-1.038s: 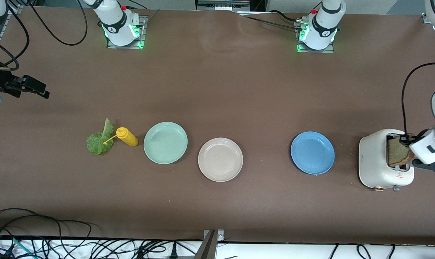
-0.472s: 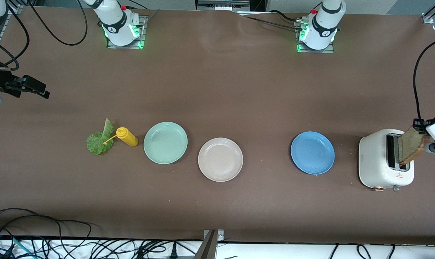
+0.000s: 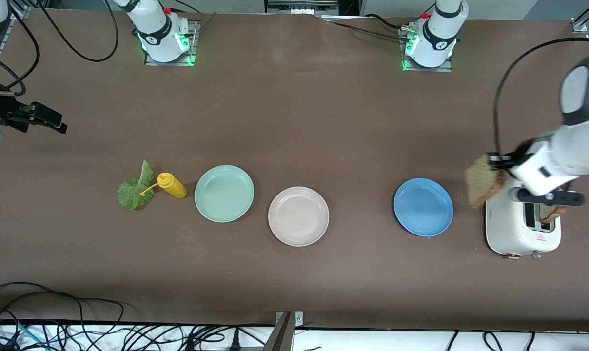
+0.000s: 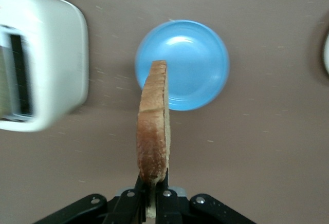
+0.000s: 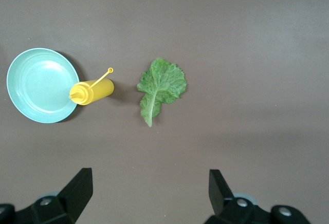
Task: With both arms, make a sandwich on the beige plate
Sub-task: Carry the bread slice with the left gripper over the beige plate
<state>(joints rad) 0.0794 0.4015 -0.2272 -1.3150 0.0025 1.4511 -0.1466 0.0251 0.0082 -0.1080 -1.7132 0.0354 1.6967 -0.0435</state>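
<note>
My left gripper is shut on the edge of a brown bread slice, which hangs upright over the table between the white toaster and the blue plate. The left wrist view shows the gripper pinching this slice edge-on. Another slice sits in the toaster slot. The beige plate stands bare mid-table. A green lettuce leaf lies flat toward the right arm's end. My right gripper waits there in the air, open, with the lettuce below it.
A yellow squeeze bottle lies between the lettuce and a mint-green plate. The left arm's black cable arcs above the toaster. Loose cables run along the table's edge nearest the front camera.
The left gripper lifted the bread slice out of the toaster slot and carried it past the toaster toward the blue plate. The right arm has not moved.
</note>
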